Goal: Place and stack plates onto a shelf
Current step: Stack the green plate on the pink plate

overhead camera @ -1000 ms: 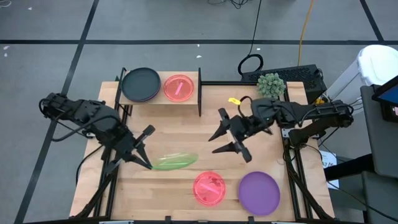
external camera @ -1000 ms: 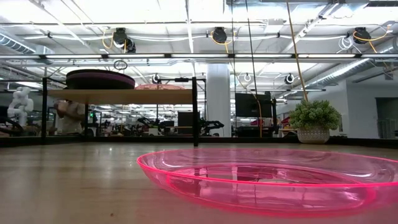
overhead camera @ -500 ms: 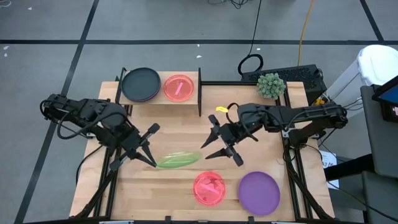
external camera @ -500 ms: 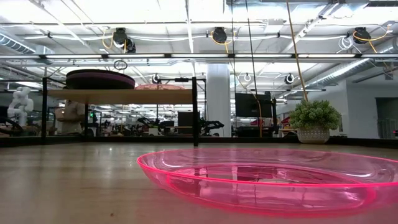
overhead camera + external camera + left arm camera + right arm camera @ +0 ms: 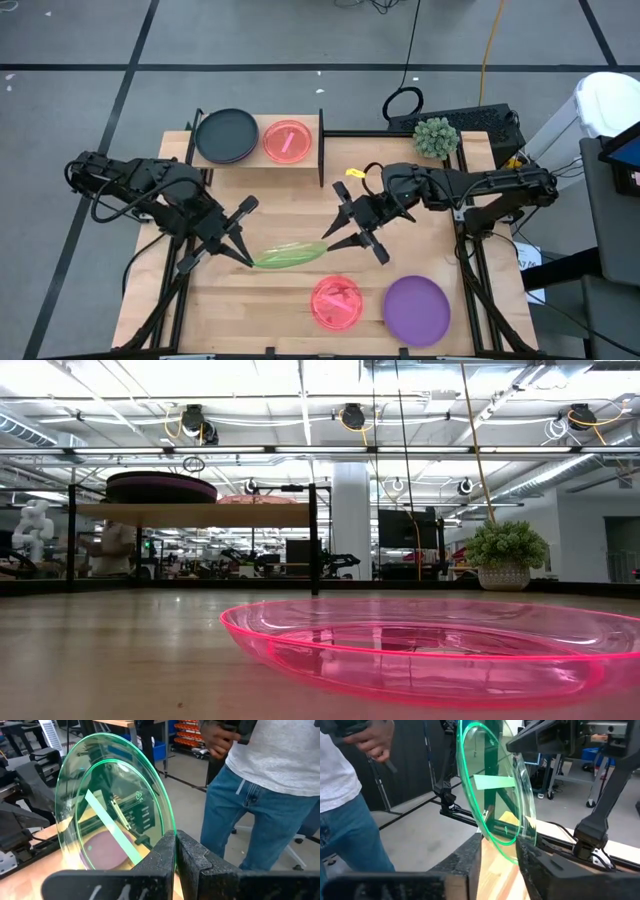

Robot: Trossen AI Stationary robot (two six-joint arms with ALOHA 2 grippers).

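Table (image 5: 300,195), light wood, both arms over its mid-front. Shelf (image 5: 255,164) at the back-left edge, black end panels upright. On it: dark plate stack (image 5: 226,135) on the left half, w/ a purple one showing under the dark top plate; pink plate (image 5: 287,141) on the right half. In the low view the shelf load shows as a dark-purple stack and a pink rim just beside it.

Still loose on the table front: purple plate (image 5: 417,309) front-right, pink translucent plate (image 5: 336,301) just left of it, lying flat, not touching as far as I can tell.

Green plate (image 5: 290,254), translucent, held off the table between the two arms, on edge. Left gripper (image 5: 240,258) pinched tight on its rim; wrist view shows the two fingers (image 5: 160,855) pressed together w/ the thin edge between them. Right gripper (image 5: 345,240) at the opposite rim: jaws straddle the edge, one each side, narrow gap, so not clearly clamped yet. Reads as a handover, left to right.

Handling, my read: plate is thin, light, stiff plastic, glossy so prob. slippery. Only the rim offers a hold; grip well past the lip, not at the very edge. A pinch at one point lets it pivot, so the right needs a firm bite before the left lets go. Unlikely to shatter, but would skid or roll if dropped.

A person in jeans and a pale shirt (image 5: 270,780) stands in front of the table.
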